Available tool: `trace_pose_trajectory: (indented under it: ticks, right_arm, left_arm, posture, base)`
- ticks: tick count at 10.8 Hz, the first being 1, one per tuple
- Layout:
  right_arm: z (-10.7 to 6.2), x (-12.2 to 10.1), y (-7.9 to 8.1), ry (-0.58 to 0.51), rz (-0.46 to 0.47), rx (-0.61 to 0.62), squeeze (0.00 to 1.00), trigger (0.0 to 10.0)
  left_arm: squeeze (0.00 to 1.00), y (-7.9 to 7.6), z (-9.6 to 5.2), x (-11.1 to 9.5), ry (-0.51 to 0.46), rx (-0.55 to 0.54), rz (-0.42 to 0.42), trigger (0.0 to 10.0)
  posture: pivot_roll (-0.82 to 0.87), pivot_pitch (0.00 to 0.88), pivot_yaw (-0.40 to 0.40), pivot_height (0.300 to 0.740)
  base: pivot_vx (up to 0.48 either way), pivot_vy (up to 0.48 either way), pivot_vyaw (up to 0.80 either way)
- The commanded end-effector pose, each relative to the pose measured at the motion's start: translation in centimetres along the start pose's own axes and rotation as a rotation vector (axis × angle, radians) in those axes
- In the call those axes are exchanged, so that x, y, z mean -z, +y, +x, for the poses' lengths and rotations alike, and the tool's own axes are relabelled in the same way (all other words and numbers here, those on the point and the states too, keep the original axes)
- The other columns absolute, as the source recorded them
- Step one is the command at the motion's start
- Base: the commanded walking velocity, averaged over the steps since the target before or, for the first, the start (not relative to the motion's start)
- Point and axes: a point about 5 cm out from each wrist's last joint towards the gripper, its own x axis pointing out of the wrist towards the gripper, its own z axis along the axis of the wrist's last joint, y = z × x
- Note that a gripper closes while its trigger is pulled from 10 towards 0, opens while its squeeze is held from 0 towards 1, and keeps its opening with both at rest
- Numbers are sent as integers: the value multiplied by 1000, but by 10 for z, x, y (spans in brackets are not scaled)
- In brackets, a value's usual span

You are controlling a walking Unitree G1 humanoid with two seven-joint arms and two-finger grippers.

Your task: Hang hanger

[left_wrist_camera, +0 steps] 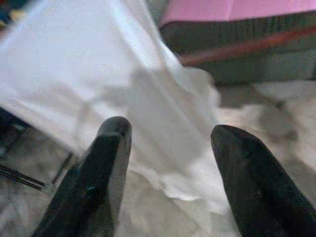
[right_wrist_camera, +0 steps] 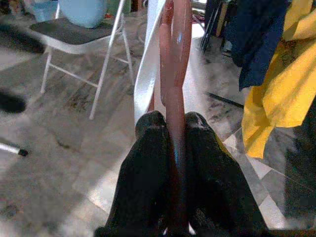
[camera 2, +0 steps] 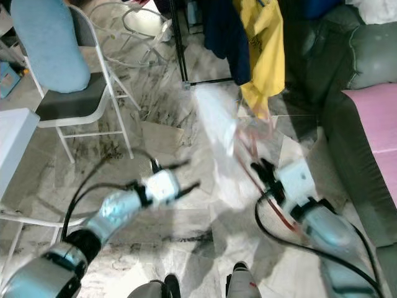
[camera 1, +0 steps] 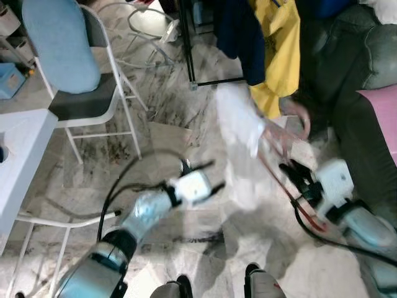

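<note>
The red hanger (right_wrist_camera: 174, 98) is sitting clenched between the two black fingers of the right pincer (camera 1: 296, 176), at the lower right of the head views, with a pale white garment (camera 1: 239, 121) draped on it and trailing up toward the middle of the frame; motion blur is smearing both. At the lower centre, the left pincer (camera 1: 200, 176) is hovering released, fingers spread, grasping nothing, and its wrist view is looking straight at the white cloth just ahead. Farther off, a folding chair (camera 1: 84, 102) with a blue cushion is standing at the upper left. At the top centre, a black rack (camera 1: 189, 56) is carrying a navy garment (camera 1: 242, 37) and a yellow garment (camera 1: 279, 46), beside a dark sofa (camera 1: 353, 74) at the upper right. The step in hand seems to be carrying the loaded hanger to the rack; next, the right arm probably needs to lift the hook over the rail, which is lying beyond the top edge.
</note>
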Motion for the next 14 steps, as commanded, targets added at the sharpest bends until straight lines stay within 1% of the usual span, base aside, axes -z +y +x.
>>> trace_pose_trajectory:
  ticks: [1, 3, 4, 5, 6, 7, 8, 10, 11, 13, 14]
  right_arm:
    - [-5, -8, 0, -59, -26, -34, 0, 10000]
    - [-9, -6, 0, -28, -47, -125, 0, 10000]
    - [-10, -4, 0, -6, -59, -180, 0, 10000]
    - [-12, -3, 1, 10, -64, -222, 0, 10000]
    - [-14, 0, 1, 29, -67, -272, 0, 10000]
    - [-17, 3, 1, 66, -94, -337, 0, 10000]
    - [-19, 6, -1, 89, -116, -369, 0, 10000]
    - [-18, 6, 0, 95, -132, -421, 0, 10000]
    - [-16, 4, 2, 91, -150, -450, 0, 10000]
    - [-13, -1, 3, 61, -175, -457, 0, 10000]
    - [-13, -2, 2, 60, -180, -460, 0, 10000]
  left_arm:
    - [1000, 11, -2, -3, -21, -33, 33, 10000]
    - [1000, 13, 3, -13, -66, 29, 123, 10000]
    - [1000, 14, 3, -17, -86, 54, 163, 10000]
    - [1000, 17, 2, -17, -85, 71, 191, 10000]
    - [1000, 22, -2, -16, -80, 85, 223, 10000]
    - [1000, 31, -7, -15, -66, 85, 264, 10000]
    - [1000, 40, -9, -15, -54, 86, 290, 10000]
    - [1000, 47, -15, -12, -17, 116, 324, 10000]
    - [1000, 48, -15, -10, 10, 157, 340, 10000]
    - [1000, 41, -16, -4, 67, 295, 328, 10000]
    - [1000, 40, -16, -2, 86, 314, 322, 10000]
  posture:
    - [-230, 231, 158, 740]
    - [-238, 238, 164, 740]
    - [-241, 237, 161, 740]
    - [-239, 235, 158, 740]
    - [-234, 234, 155, 740]
    - [-229, 234, 154, 740]
    - [-227, 233, 154, 740]
    - [-215, 228, 159, 740]
    - [-214, 227, 161, 740]
    - [-223, 222, 162, 740]
    - [-225, 222, 162, 740]
  base:
    - [0, 0, 0]
    - [0, 0, 0]
    - [0, 0, 0]
    - [0, 0, 0]
    - [0, 0, 0]
    - [0, 0, 0]
    - [0, 0, 0]
    - [0, 0, 0]
    - [0, 0, 0]
    - [0, 0, 0]
    - [0, 0, 0]
